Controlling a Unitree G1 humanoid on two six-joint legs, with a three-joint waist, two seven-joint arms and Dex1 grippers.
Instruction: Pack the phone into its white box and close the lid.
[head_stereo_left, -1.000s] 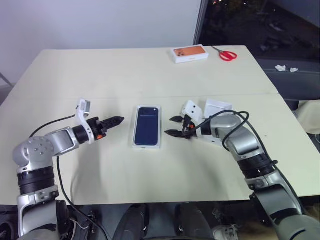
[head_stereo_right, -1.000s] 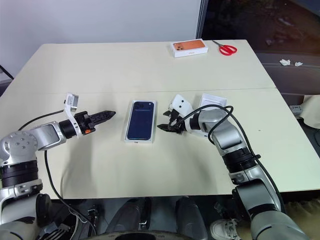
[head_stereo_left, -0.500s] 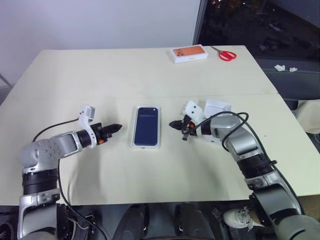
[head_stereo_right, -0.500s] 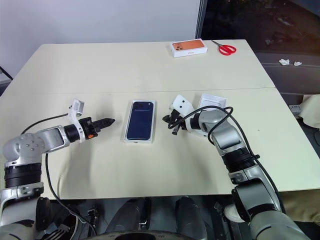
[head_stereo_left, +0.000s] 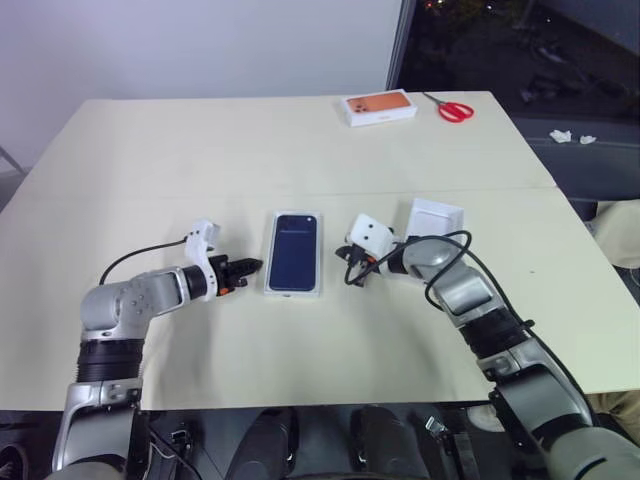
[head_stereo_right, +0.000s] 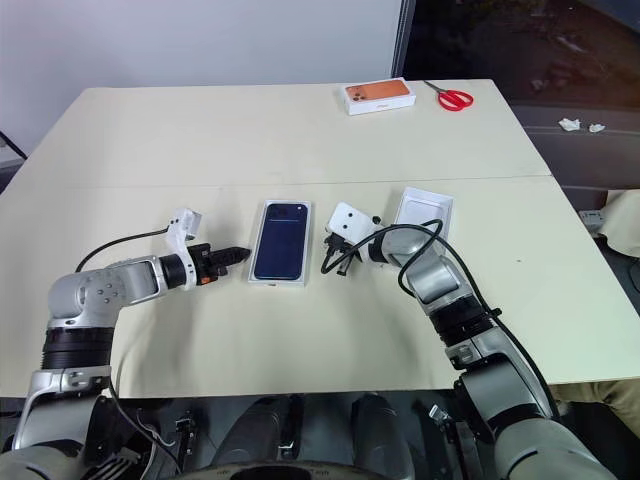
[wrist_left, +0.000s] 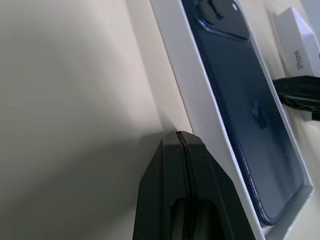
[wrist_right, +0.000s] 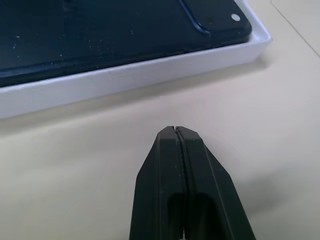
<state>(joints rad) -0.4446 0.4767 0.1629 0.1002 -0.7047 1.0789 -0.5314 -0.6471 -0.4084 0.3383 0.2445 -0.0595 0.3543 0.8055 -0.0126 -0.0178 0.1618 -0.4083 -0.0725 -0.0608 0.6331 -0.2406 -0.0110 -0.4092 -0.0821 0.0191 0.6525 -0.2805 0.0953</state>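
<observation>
The dark navy phone (head_stereo_left: 294, 250) lies back up inside the white box (head_stereo_left: 293, 291) at the table's middle, its camera cluster (wrist_left: 216, 11) at the far end. To the right of the box, the lid (head_stereo_left: 437, 216) rests apart with its plain white inside up. My left gripper (head_stereo_left: 255, 265) is shut and empty, low over the table, its tip just short of the box's left wall (wrist_left: 195, 95). My right gripper (head_stereo_left: 352, 276) is also shut and empty, its tip a little off the box's right wall (wrist_right: 125, 80).
A white box with an orange phone picture (head_stereo_left: 380, 107) and red scissors (head_stereo_left: 455, 109) lie at the far right of the table. A seam (head_stereo_left: 150, 196) runs across the tabletop behind the box. Cables trail from both wrists.
Both grippers have shut; the right one stood clearly open a second ago. Both hands have sunk toward the table, and the left one has come closer to the box's side.
</observation>
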